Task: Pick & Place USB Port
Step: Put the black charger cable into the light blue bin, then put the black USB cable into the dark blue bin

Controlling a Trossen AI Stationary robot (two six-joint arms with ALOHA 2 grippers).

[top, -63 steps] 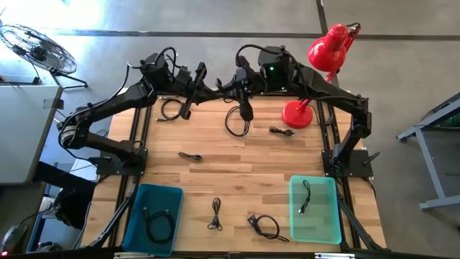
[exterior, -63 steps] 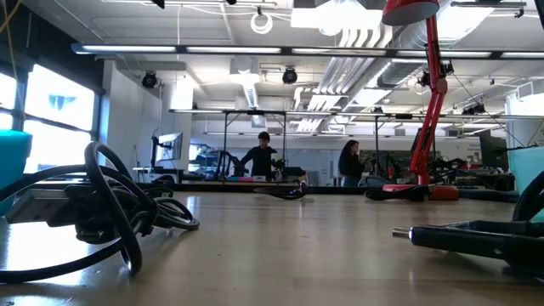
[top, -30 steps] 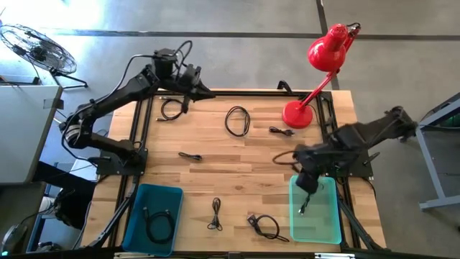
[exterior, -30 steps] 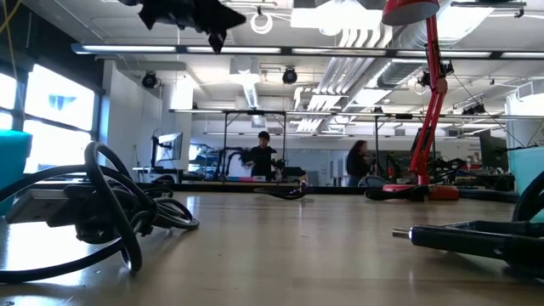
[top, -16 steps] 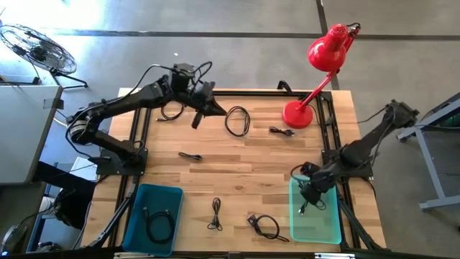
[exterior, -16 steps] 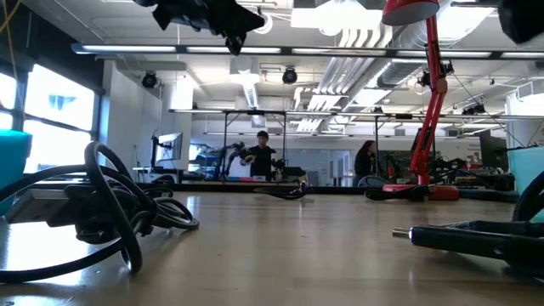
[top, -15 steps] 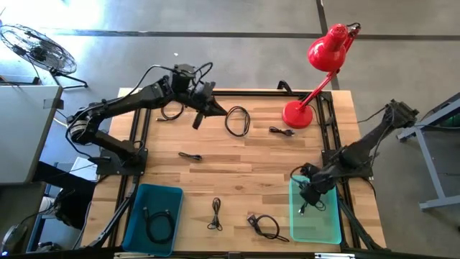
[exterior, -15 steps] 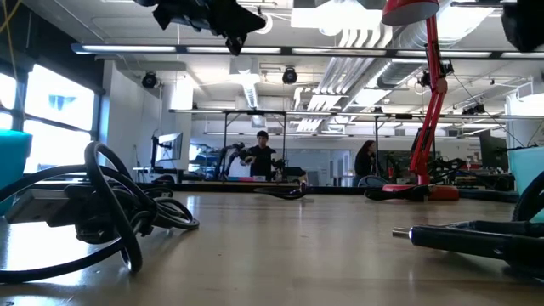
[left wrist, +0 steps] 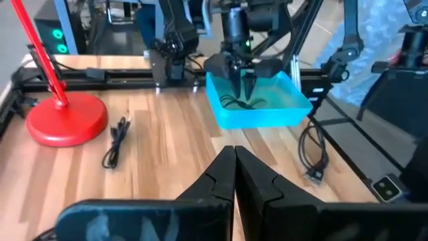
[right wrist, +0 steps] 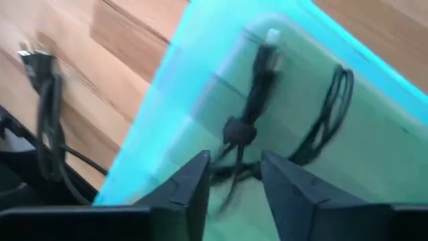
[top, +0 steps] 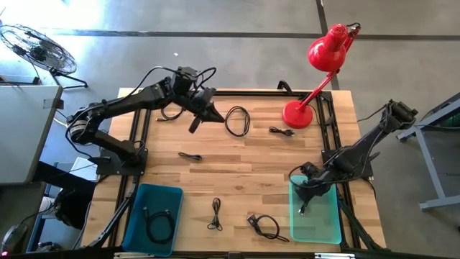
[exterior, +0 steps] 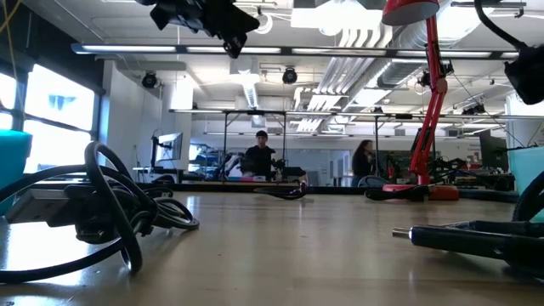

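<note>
Several black USB cables lie flat on the wooden table: a coil (top: 237, 120), short ones (top: 281, 131) (top: 190, 156) (top: 216, 214), and a looped one (top: 264, 226). Two more cables are in the green bin (top: 329, 216). My right gripper (top: 304, 191) (right wrist: 234, 181) hangs open just above those cables, inside the bin's far-left corner. My left gripper (top: 193, 126) (left wrist: 234, 157) is shut and empty, raised over the table's far-left part, left of the coil. The left wrist view shows the right gripper (left wrist: 242, 77) over the bin.
A blue bin (top: 136, 223) at the near-left corner holds a coiled cable. A red desk lamp stands with its base (top: 296, 114) at the far right. Another cable (top: 170, 109) lies at the far-left edge. Black frame rails run along both table sides.
My right gripper has moved from above the table's far middle toward the near edge and down into the green bin. My left gripper has come lower. It was my right gripper that brought a second cable into the bin.
</note>
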